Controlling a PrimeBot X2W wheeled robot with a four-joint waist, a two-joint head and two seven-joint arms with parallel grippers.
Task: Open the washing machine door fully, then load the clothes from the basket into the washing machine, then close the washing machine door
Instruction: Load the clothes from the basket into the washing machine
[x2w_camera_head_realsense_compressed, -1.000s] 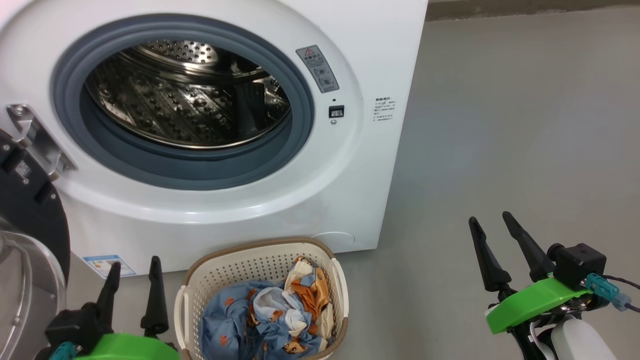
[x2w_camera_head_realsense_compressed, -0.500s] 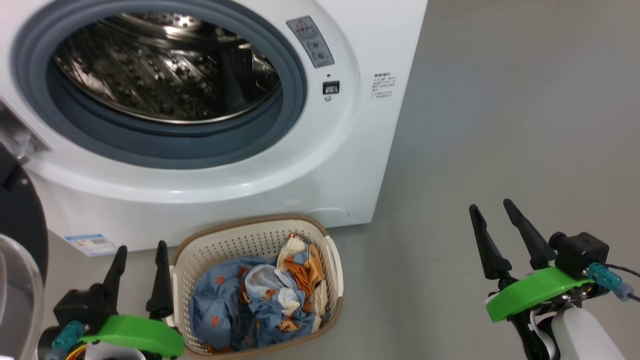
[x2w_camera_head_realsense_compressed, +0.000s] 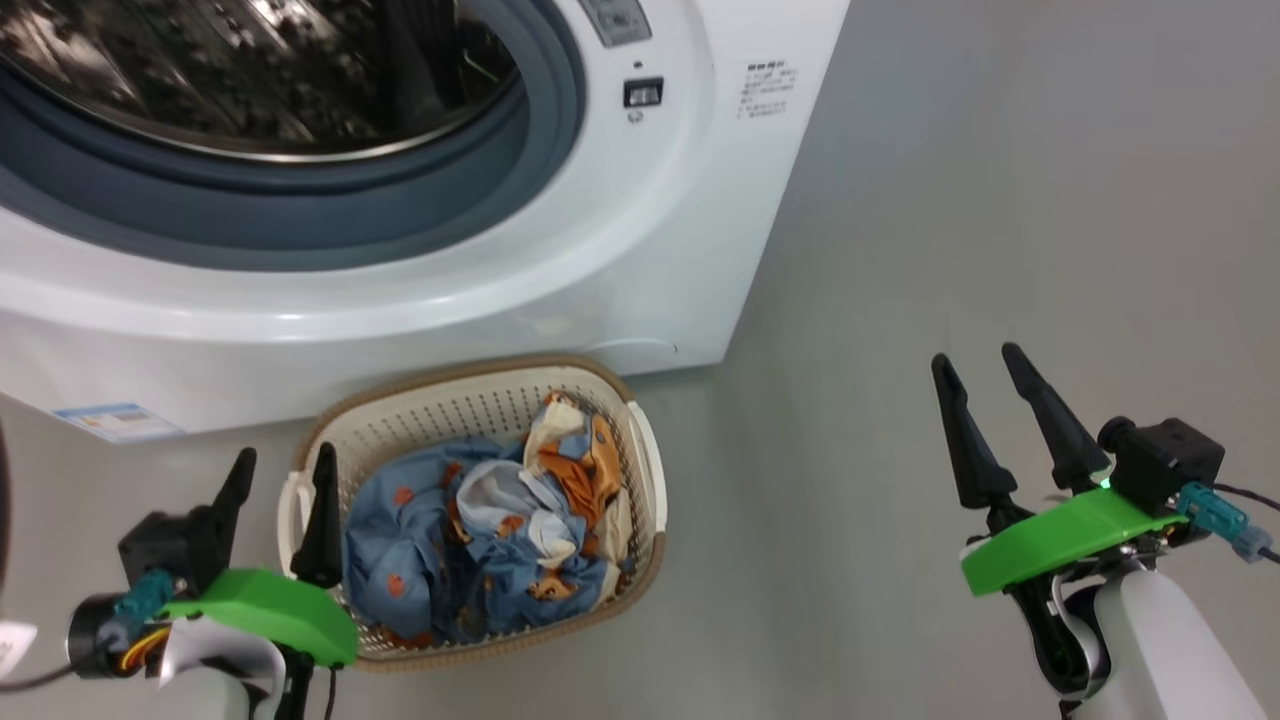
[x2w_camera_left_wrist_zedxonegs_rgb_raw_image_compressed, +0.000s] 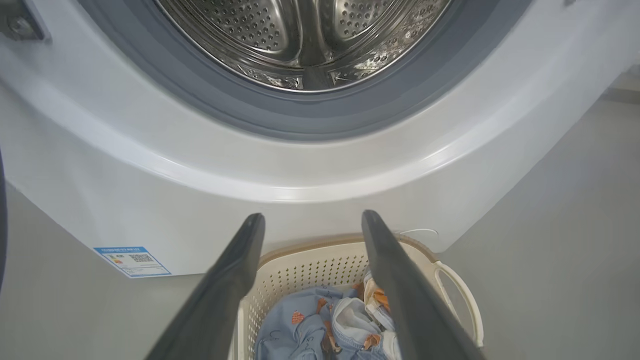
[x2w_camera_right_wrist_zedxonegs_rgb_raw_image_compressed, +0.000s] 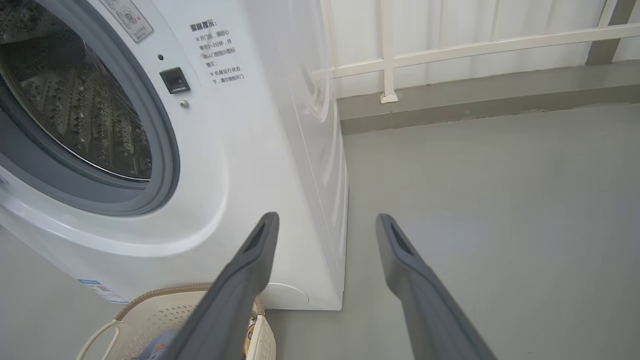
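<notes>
The washing machine (x2w_camera_head_realsense_compressed: 400, 300) stands at the upper left, its opening uncovered and the steel drum (x2w_camera_head_realsense_compressed: 250, 70) showing. Of the washing machine door I see a thin dark sliver at the left edge (x2w_camera_left_wrist_zedxonegs_rgb_raw_image_compressed: 1, 225). The cream basket (x2w_camera_head_realsense_compressed: 470, 372) sits on the floor against the machine's front, holding the blue printed clothes (x2w_camera_head_realsense_compressed: 470, 530). My left gripper (x2w_camera_head_realsense_compressed: 285, 455) hangs open at the basket's left rim, nothing between its fingers. In the left wrist view that gripper (x2w_camera_left_wrist_zedxonegs_rgb_raw_image_compressed: 313, 216) points over the basket (x2w_camera_left_wrist_zedxonegs_rgb_raw_image_compressed: 300, 270) and clothes (x2w_camera_left_wrist_zedxonegs_rgb_raw_image_compressed: 310, 325). My right gripper (x2w_camera_head_realsense_compressed: 975, 357) is open over bare floor, well right of the basket; its wrist view shows it (x2w_camera_right_wrist_zedxonegs_rgb_raw_image_compressed: 326, 216) empty.
Grey floor (x2w_camera_head_realsense_compressed: 1000, 200) stretches to the right of the machine. A white railing (x2w_camera_right_wrist_zedxonegs_rgb_raw_image_compressed: 450, 50) on a low kerb runs behind it. A small blue label (x2w_camera_head_realsense_compressed: 115, 420) is stuck low on the machine's front.
The head camera has tilted down, so machine and basket slid up the picture and the black door rim almost left it. Both grippers stay open and empty.
</notes>
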